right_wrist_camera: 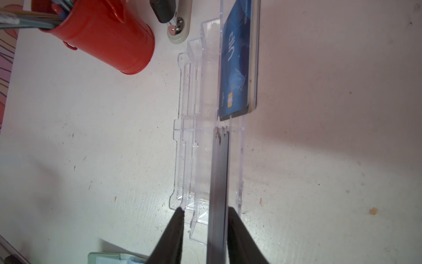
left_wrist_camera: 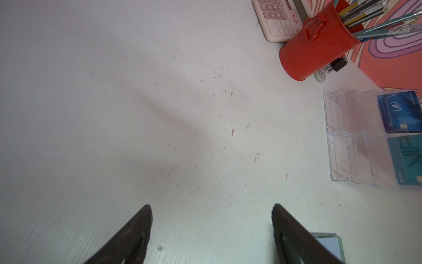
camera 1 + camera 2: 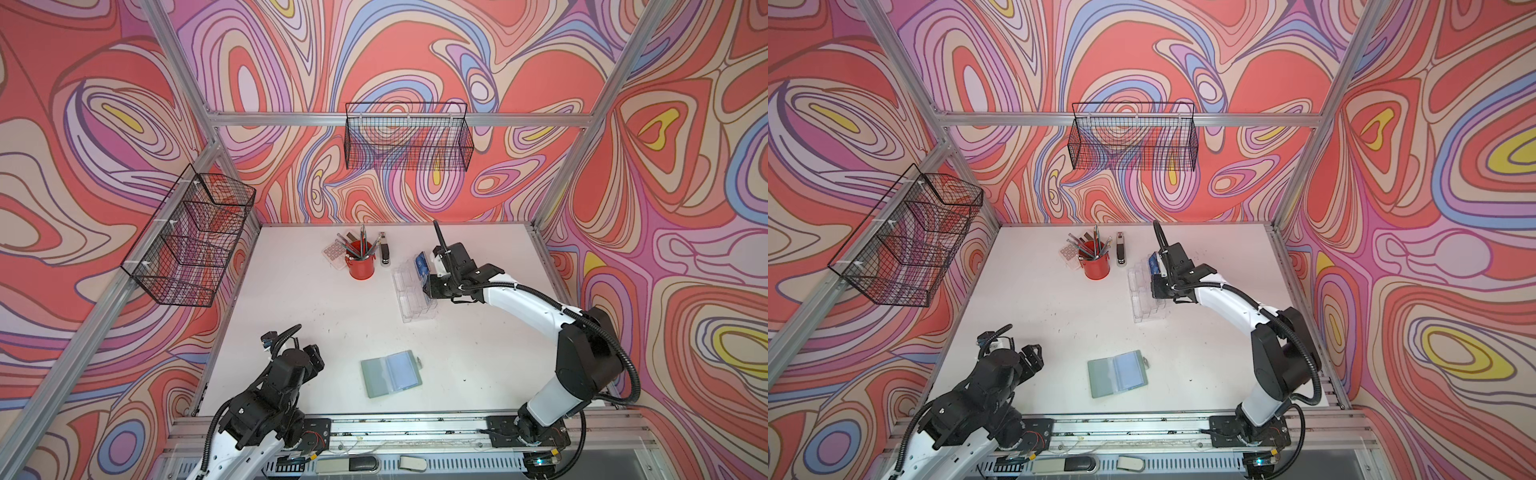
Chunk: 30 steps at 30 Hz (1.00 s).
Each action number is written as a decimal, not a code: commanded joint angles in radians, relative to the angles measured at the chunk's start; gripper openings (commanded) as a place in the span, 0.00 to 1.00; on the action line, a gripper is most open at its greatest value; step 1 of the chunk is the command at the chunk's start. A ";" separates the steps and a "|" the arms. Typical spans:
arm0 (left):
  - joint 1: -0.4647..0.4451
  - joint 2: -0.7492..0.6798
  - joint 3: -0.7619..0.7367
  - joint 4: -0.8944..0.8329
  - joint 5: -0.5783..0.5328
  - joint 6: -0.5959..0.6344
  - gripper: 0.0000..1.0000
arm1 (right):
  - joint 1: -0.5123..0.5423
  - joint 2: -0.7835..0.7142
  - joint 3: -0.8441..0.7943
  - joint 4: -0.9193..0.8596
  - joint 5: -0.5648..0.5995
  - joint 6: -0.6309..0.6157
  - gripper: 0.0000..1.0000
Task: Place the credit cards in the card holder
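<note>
The left gripper (image 2: pixel 211 205) hangs over the table (image 2: pixel 114 91), fingers spread wide, holding nothing. The card holder (image 3: pixel 390 374) lies open flat at mid-front. Further right the credit cards (image 1: pixel 220 171) stand edge-on in the clear stand (image 3: pixel 409 307); the right gripper (image 1: pixel 205 209) straddles them, one finger touching, the other apart, not yet clamped. Closing here may pinch the whole stack or an acrylic wall and drag the stand
</note>
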 commanded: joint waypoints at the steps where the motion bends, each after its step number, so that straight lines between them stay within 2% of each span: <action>1: -0.003 -0.005 -0.018 -0.014 -0.015 -0.009 0.84 | -0.006 -0.021 -0.014 0.007 -0.014 -0.001 0.32; 6: -0.004 -0.004 -0.018 -0.014 -0.014 -0.009 0.84 | -0.006 -0.038 -0.018 0.005 -0.004 -0.002 0.32; 15: -0.003 -0.004 -0.018 -0.014 -0.015 -0.010 0.84 | -0.006 -0.061 -0.025 0.003 0.008 -0.004 0.23; 21: -0.003 -0.004 -0.018 -0.014 -0.014 -0.010 0.84 | -0.006 -0.066 -0.030 -0.002 0.022 -0.006 0.21; 30: -0.003 -0.004 -0.019 -0.013 -0.013 -0.011 0.84 | -0.006 -0.081 -0.032 -0.012 0.064 -0.009 0.11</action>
